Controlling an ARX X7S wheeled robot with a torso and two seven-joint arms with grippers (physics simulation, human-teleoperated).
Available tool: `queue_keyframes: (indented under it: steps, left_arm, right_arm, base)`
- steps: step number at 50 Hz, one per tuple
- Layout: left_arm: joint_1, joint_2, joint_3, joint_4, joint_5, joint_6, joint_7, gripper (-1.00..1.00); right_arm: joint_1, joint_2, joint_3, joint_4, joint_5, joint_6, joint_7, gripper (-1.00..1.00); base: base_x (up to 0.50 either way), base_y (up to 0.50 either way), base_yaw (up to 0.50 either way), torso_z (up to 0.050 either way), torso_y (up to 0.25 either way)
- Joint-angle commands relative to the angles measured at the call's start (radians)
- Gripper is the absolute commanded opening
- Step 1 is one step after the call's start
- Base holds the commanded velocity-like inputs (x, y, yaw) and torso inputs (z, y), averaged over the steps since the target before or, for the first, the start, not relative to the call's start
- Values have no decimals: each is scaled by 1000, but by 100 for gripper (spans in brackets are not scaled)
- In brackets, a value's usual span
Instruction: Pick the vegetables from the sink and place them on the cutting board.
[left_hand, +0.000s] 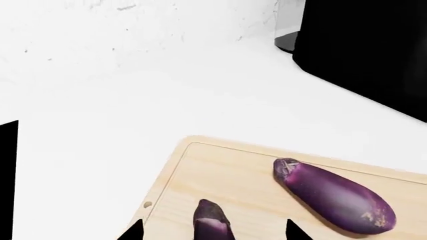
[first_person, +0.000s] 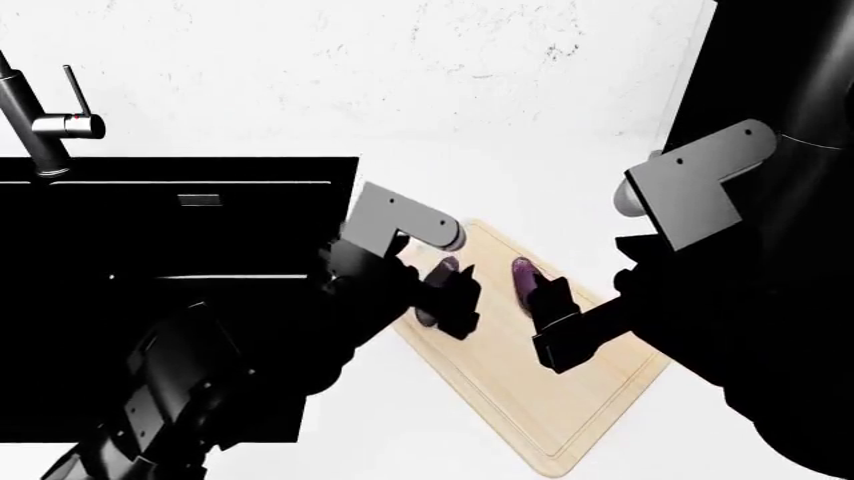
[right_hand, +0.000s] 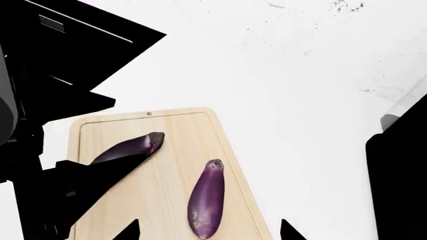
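Note:
Two glossy dark-purple eggplants lie on the pale wooden cutting board (first_person: 534, 400). One eggplant (left_hand: 212, 222) lies between the wide-apart fingertips of my left gripper (left_hand: 213, 233), which is open and not touching it. The other eggplant (left_hand: 333, 196) lies beside it. It also shows in the right wrist view (right_hand: 207, 200), between the spread fingertips of my open right gripper (right_hand: 208, 233). In the head view both grippers hover low over the board, left (first_person: 447, 300) and right (first_person: 561, 340). The black sink (first_person: 174, 230) is to the left.
A dark steel faucet (first_person: 40, 120) stands at the sink's back left. A large black block (first_person: 774, 100) rises at the right of the white counter, close behind the right arm. A white wall runs along the back.

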Motion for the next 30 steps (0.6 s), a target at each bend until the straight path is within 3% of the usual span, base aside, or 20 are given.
queue_keyframes:
  steps: [1, 9, 17, 30]
  left_arm:
    - [-5, -5, -5, 17, -5, 1, -17, 100]
    - [-13, -9, -18, 53, -18, -4, -40, 100]
    - [-39, -41, -117, 186, -70, -6, -126, 100]
    - [-2, -139, -305, 475, -160, 25, -293, 100]
  right_arm:
    - [2, 1, -3, 0, -1, -3, -5, 100]
    - [3, 17, 1, -15, 16, -12, 5, 100]
    - [1, 27, 26, -27, -8, -31, -7, 100]
    - [-96, 63, 208, -149, -129, -194, -96, 100]
  base:
    - [0, 0, 0, 0, 0]
    - [0, 0, 0, 0, 0]
    - [0, 0, 0, 0, 0]
    - [0, 0, 0, 0, 0]
